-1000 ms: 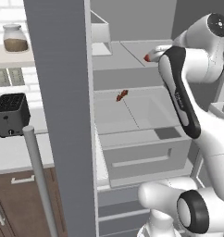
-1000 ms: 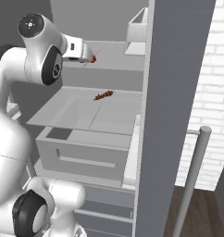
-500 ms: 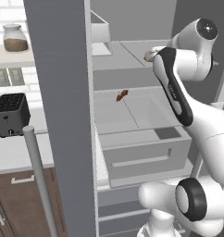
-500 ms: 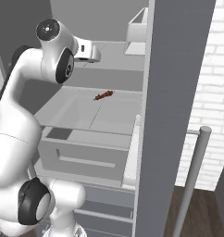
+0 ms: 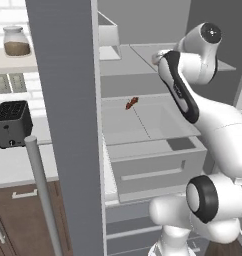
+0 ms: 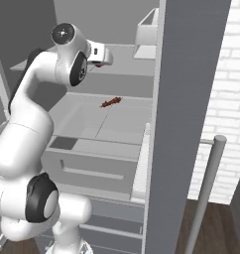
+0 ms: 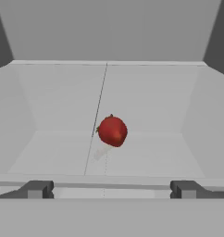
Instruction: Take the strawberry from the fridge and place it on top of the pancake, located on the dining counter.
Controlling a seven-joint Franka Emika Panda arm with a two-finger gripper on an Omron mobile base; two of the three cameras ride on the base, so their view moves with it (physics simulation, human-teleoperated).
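Observation:
The strawberry (image 7: pixel 112 131), small, round and bright red, lies on a pale grey shelf deep inside the fridge (image 5: pixel 68 100), straight ahead in the hand view. My gripper (image 7: pixel 111 189) is open, its two dark fingertips (image 7: pixel 37 189) spread wide at the shelf's front edge, short of the fruit and not touching it. From the base views the hand (image 6: pixel 99 53) reaches over the upper shelf, and the arm hides the strawberry in the left one. The pancake and the dining counter are out of view.
An elongated reddish-brown food item (image 5: pixel 132 103) lies on the shelf below, above a pulled-out drawer (image 5: pixel 158 165). A white bin (image 5: pixel 109 35) is fixed to the inside of the open door. The open door (image 6: pixel 186 99) carries a bar handle (image 6: pixel 206 188). Outside sit a toaster (image 5: pixel 12 122) and a jar (image 5: pixel 16 41).
The arm has swung up and the hand has pushed in over the upper shelf, now covering the strawberry in the left base view. The jaws stayed open.

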